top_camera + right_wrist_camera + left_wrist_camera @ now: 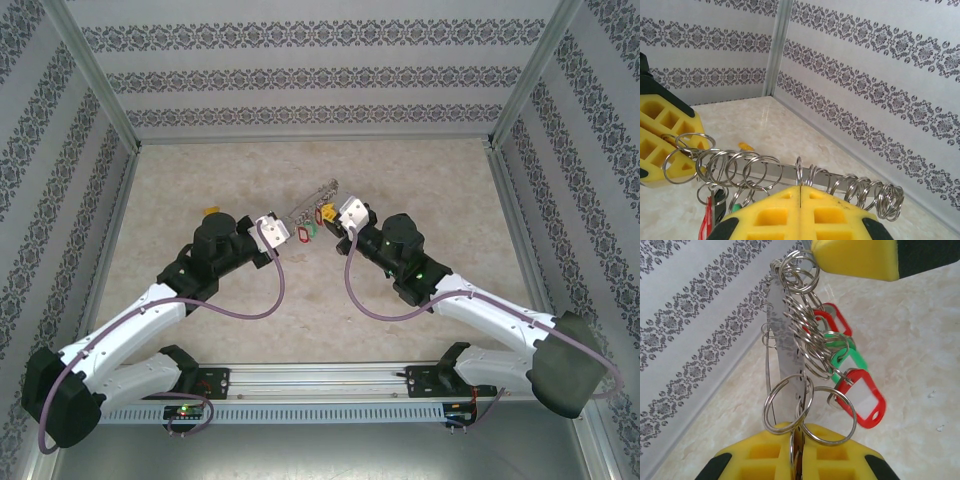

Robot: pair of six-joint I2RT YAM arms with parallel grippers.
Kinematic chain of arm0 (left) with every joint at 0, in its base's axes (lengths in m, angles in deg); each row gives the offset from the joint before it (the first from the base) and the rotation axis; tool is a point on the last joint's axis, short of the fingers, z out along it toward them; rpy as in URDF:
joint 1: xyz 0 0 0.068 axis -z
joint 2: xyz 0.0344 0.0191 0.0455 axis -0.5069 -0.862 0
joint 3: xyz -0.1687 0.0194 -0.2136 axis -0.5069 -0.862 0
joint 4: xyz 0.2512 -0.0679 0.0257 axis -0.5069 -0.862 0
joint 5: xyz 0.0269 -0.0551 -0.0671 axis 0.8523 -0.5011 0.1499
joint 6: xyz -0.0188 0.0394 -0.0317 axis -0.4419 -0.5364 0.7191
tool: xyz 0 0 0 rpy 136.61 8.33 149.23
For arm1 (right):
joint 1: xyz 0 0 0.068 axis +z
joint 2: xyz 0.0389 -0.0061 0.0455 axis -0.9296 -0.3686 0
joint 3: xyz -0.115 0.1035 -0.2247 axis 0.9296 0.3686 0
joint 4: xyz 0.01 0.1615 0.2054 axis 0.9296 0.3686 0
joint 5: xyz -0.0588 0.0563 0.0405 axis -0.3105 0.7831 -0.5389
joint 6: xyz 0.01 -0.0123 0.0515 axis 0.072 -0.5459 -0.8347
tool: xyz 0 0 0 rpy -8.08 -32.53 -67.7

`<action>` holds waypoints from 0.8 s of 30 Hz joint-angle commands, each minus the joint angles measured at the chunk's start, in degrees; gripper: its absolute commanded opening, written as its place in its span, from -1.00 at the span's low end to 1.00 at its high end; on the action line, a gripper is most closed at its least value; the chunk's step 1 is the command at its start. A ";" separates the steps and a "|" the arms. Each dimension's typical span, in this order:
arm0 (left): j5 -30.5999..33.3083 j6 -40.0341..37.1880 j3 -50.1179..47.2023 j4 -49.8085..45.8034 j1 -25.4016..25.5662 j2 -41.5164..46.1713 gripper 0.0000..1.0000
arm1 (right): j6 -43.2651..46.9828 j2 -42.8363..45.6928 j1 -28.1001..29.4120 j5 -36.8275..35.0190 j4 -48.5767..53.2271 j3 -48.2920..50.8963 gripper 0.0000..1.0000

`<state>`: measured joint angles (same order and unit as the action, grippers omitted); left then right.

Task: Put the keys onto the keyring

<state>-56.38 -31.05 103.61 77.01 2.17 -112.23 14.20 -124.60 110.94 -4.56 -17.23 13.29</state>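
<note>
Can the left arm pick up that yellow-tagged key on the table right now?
Probably not yet. The yellow-tagged key lies uncovered close by, but the left gripper is shut on the keyring, which the right gripper also clamps; it must let go first.

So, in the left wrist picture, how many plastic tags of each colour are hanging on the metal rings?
Red tags: 2 (the upper one may overlap a third)
Green tags: 2
Total: at least 4
</note>
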 commanded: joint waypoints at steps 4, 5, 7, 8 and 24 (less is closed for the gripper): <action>-0.79 2.04 1.86 5.50 0.17 0.14 -1.00 | -0.32 -1.55 -0.67 -2.09 -0.41 -0.94 -0.83; -0.94 2.04 1.85 5.50 0.10 0.10 -1.00 | -0.19 -1.79 -0.69 -2.47 -0.58 -1.15 -0.79; -1.16 2.13 1.90 5.55 0.16 0.14 -1.00 | 0.01 -2.40 -0.67 -2.96 -0.62 -1.61 -0.77; -1.26 2.13 1.89 5.50 0.16 0.14 -1.00 | 0.25 -2.72 -0.68 -2.98 -0.62 -1.97 -0.76; -1.88 2.92 1.66 6.03 0.17 0.14 -1.00 | 0.34 -5.62 -0.30 -1.65 -0.48 -4.72 -0.62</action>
<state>-55.46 -28.85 103.61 76.98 2.10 -112.63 14.39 -129.30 110.85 -5.96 -17.21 10.40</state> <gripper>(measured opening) 0.090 0.182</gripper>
